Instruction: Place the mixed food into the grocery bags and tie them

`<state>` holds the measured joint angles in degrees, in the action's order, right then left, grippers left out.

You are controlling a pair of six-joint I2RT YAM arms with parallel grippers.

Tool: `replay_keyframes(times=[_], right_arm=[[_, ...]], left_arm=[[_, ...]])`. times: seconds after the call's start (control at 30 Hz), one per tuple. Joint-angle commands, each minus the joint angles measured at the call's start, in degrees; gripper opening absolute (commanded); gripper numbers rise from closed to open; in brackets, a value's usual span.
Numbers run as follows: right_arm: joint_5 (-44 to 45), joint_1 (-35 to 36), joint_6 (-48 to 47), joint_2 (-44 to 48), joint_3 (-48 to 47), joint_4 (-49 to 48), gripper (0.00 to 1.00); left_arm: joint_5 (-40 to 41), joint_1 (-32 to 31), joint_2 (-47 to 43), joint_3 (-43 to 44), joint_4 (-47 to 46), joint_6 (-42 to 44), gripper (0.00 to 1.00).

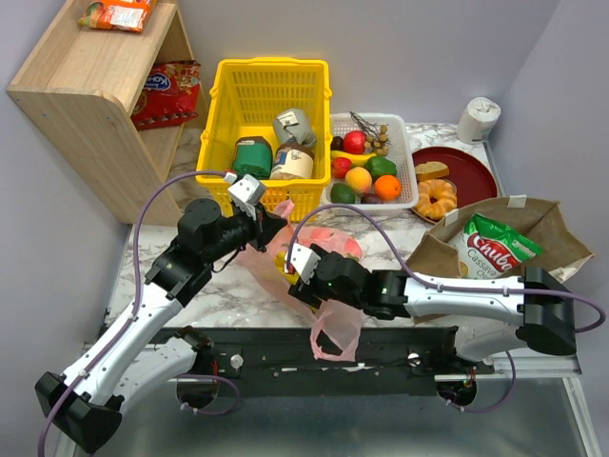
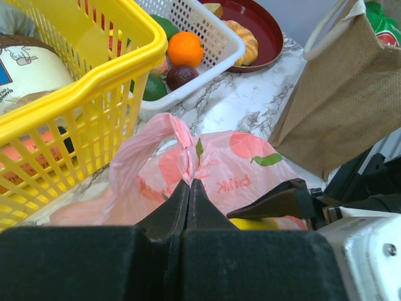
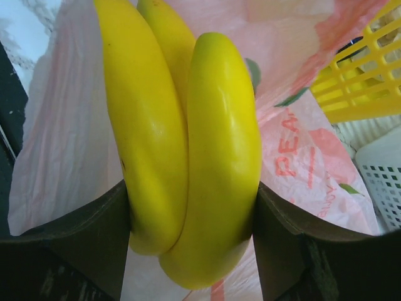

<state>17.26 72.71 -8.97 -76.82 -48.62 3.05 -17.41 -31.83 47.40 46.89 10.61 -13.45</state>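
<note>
The thin pink plastic bag (image 1: pixel 328 249) lies on the marble table in front of the yellow basket. My left gripper (image 1: pixel 270 228) is shut on a gathered fold of the bag's rim (image 2: pixel 189 182). My right gripper (image 1: pixel 293 278) is around the yellow bananas (image 3: pixel 188 144) and holds them at the bag's mouth, pink film (image 3: pixel 313 169) around them. The brown bag (image 1: pixel 533 224) lies at the right with the green crisp packet (image 1: pixel 492 245) in it. The small orange fruit (image 1: pixel 387 187) sits in the white basket; it also shows in the left wrist view (image 2: pixel 185 48).
A yellow basket (image 1: pixel 214 143) with tins and jars stands just behind the pink bag. A white basket (image 1: pixel 407 143) of fruit, a red plate (image 1: pixel 476 171) with pastries and a wooden shelf (image 1: pixel 67 86) with snack packets lie further back.
</note>
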Motion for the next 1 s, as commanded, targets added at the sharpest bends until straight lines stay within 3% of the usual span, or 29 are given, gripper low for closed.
replay_keyframes(times=[0.0,0.17,0.3,0.43,0.67,0.77,0.97], right_arm=[[3.3,0.4,-0.3,0.1,-3.4,4.2,0.84],[3.8,-0.3,-0.9,6.0,-7.3,9.0,1.0],[3.6,-4.6,2.6,7.3,-12.8,15.2,1.0],[-2.7,-16.2,8.3,6.2,-20.1,21.4,1.0],[-8.3,-33.0,15.1,-2.9,-29.0,26.3,0.95],[-12.9,-39.6,17.0,-9.2,-32.5,27.2,0.93],[-10.6,-47.4,17.8,-24.0,-44.5,35.0,0.95]], left_arm=[[2.6,0.4,-2.3,-0.7,-0.3,2.1,0.0],[6.2,0.4,-3.1,-0.6,1.1,3.8,0.0],[5.7,0.5,-3.7,-0.8,0.6,4.0,0.0],[5.3,0.5,-4.3,-1.2,0.0,4.4,0.0],[6.6,0.5,-7.1,-2.1,-0.3,5.4,0.0],[2.5,0.5,-10.0,-3.6,-3.0,5.6,0.0],[-5.2,0.5,-13.9,-6.3,-8.8,4.2,0.0]])
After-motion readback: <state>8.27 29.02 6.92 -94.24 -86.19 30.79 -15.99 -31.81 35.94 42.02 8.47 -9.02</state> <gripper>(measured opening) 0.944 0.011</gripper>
